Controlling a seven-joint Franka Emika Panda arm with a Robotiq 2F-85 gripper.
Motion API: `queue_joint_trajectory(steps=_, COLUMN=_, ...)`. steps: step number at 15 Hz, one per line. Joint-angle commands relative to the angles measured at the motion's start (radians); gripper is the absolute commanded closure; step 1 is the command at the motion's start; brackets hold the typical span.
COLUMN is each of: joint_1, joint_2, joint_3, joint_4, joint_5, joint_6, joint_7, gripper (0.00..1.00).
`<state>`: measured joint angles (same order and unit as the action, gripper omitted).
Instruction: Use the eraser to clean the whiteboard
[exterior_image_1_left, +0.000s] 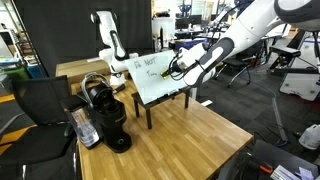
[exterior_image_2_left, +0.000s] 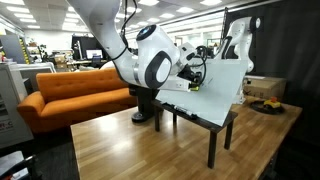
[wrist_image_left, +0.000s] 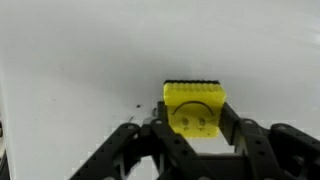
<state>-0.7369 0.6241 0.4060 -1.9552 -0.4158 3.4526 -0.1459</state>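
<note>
While jaws clamp the yellow eraser (wrist_image_left: 195, 108), eraser against whiteboard (wrist_image_left: 90, 50)

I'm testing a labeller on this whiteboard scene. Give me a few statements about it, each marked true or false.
1. The gripper is shut on the yellow eraser. True.
2. The whiteboard lies flat on the table. False: it stands tilted on a dark stand.
3. The whiteboard is wiped clean. False: dark scribbles show on it.
4. A black coffee machine stands on the table. True.
5. The sofa is blue. False: it is orange.
</note>
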Motion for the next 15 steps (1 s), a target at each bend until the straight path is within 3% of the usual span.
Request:
queue_joint_trajectory(steps=1, joint_1=0.038, joint_2=0.053, joint_3=-0.027, joint_4=0.082, joint_5=0.011, joint_6=0.0, joint_7=-0.02, gripper=0.73)
queue_joint_trajectory(steps=15, joint_1=0.06, joint_2=0.089, joint_3=-0.033, joint_4=0.164, joint_5=0.01, joint_6=0.0, joint_7=-0.014, gripper=0.73)
